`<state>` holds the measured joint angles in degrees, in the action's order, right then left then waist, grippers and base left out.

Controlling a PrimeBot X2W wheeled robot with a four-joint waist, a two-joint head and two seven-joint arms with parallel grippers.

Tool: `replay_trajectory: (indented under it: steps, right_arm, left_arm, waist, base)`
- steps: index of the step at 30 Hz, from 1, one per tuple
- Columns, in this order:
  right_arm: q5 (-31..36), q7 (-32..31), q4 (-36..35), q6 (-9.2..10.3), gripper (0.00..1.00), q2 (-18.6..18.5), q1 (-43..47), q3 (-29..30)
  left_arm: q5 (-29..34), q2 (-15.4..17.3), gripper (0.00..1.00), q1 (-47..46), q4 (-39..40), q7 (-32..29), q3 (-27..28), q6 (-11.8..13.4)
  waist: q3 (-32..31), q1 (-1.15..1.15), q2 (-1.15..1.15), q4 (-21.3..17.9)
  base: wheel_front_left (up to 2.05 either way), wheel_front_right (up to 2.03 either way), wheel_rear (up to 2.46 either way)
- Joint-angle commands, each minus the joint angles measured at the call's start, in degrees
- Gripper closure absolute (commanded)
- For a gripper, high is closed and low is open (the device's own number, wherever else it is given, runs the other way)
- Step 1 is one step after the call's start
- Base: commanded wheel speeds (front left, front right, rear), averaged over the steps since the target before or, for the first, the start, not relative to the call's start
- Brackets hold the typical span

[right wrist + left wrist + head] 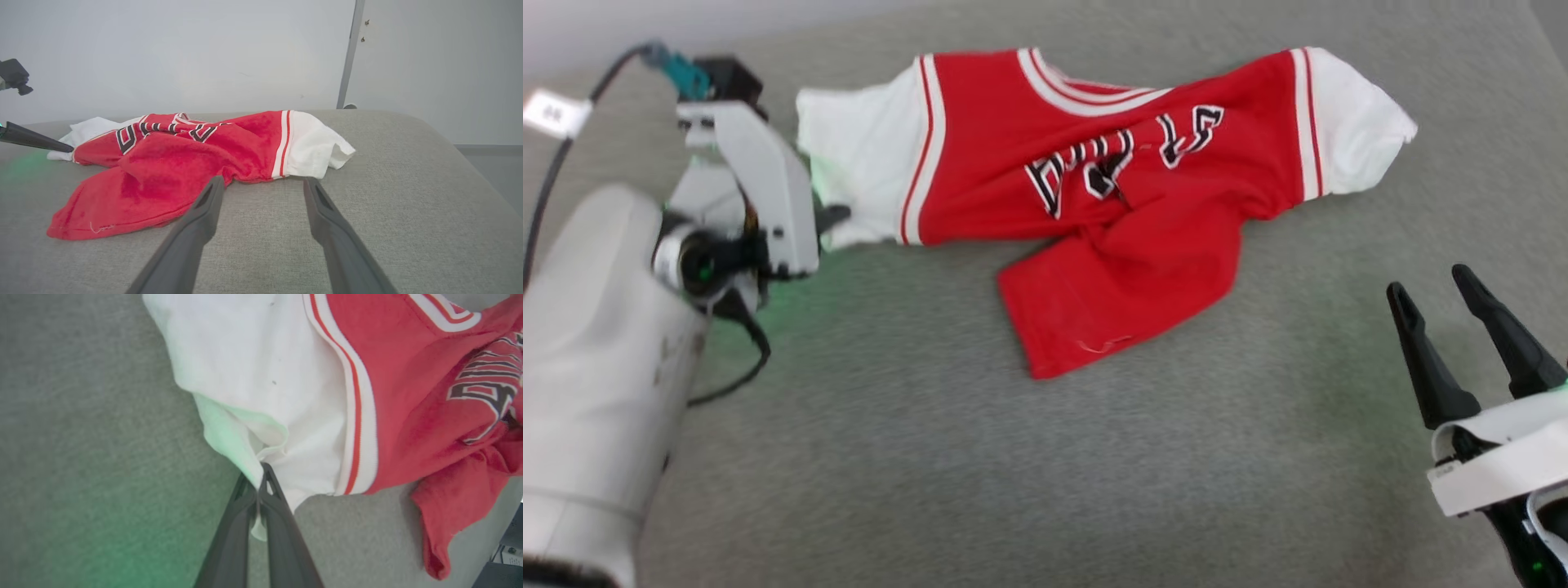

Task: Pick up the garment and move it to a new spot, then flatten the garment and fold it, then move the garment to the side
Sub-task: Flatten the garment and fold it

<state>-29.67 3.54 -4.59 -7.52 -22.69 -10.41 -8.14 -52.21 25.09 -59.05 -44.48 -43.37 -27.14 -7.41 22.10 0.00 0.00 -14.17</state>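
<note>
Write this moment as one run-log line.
left gripper: jaws shut on garment sleeve | right gripper: jaws open, empty | garment: crumpled

You see the garment (980, 147) as soft matt cloth on a coarse-woven grey surface (931, 474), the right gripper (1427, 279) at four o'clock matt dark plastic.

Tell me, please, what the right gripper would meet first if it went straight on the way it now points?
Probably the garment, near the striped seam of its white sleeve; the open right gripper points there across bare grey cushion, though its height is unclear.
</note>
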Motion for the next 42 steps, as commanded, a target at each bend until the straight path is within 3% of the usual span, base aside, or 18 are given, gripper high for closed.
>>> replay_trajectory:
  steps: [1,7,13,14,15,16,17,21,25,37,42]
  right_arm:
    - [0.41,-0.46,-0.48,0.06,0.00,-0.35,1.17,0.53]
    - [0.92,-3.26,-3.03,0.06,0.00,-0.51,2.54,1.94]
    - [0.79,-5.04,-4.82,0.06,0.00,-0.61,2.99,2.77]
    - [0.69,-5.16,-4.92,0.06,0.00,-0.53,3.13,3.07]
    - [0.47,-5.37,-4.94,0.06,0.00,-0.38,3.25,3.31]
    - [0.20,-5.40,-5.01,0.06,0.00,-0.18,3.42,3.47]
    - [0.05,-5.52,-5.04,0.06,0.00,-0.09,3.71,3.64]
    - [-0.04,-5.76,-4.62,0.06,0.00,-0.10,4.18,3.96]
    - [-0.10,-6.34,-3.72,0.06,0.00,-0.73,4.12,4.11]
    - [0.21,-6.75,-2.16,0.06,0.00,-0.23,7.44,6.94]
    - [-0.48,-7.55,-1.99,0.06,0.00,-0.20,8.25,7.93]
  left_arm:
    - [-0.94,0.85,1.00,2.21,1.12,0.01,-0.28,-0.05]
    - [-2.95,4.42,1.00,8.19,6.48,0.90,-1.44,-0.08]
    - [-2.42,5.92,1.00,10.30,8.68,2.81,-1.14,0.23]
    - [-2.64,5.84,0.95,10.50,8.89,3.43,-0.87,0.35]
    - [-2.81,5.73,0.66,10.68,9.17,4.06,-0.67,0.36]
    - [-3.01,5.45,0.26,10.95,9.52,4.78,-0.58,0.33]
    - [-3.26,5.21,0.00,11.22,9.75,5.51,-0.42,0.30]
    - [-2.43,5.35,0.00,12.27,10.28,7.79,-0.84,0.17]
    - [-1.18,5.47,0.00,14.47,11.52,14.23,-0.22,0.09]
    - [3.64,1.10,0.00,31.01,18.43,48.12,2.76,0.96]
    - [4.29,-1.49,0.00,38.08,20.30,56.41,4.38,2.97]
  waist:
    - [-4.58,0.00,0.00,5.26]
    - [-5.90,0.00,0.00,8.36]
    - [-5.95,0.00,0.00,8.79]
    - [-5.96,0.00,0.00,8.78]
    - [-5.98,0.00,0.00,8.79]
    - [-6.03,0.00,0.00,8.83]
    - [-6.13,0.00,0.00,8.92]
    - [-6.78,0.00,0.00,9.38]
    - [-8.13,0.00,0.00,10.36]
    - [-11.36,0.00,0.00,15.72]
    - [-12.30,0.00,0.00,17.29]
  base:
    - [0.00,0.00,0.00]
    - [0.00,0.00,0.00]
    - [0.00,0.00,0.00]
    - [0.00,0.00,0.00]
    - [0.00,0.00,0.00]
    - [0.00,0.00,0.00]
    - [0.00,0.00,0.00]
    - [0.00,0.00,0.00]
    - [0.00,0.00,0.00]
    - [0.00,0.00,0.00]
    - [0.00,0.00,0.00]
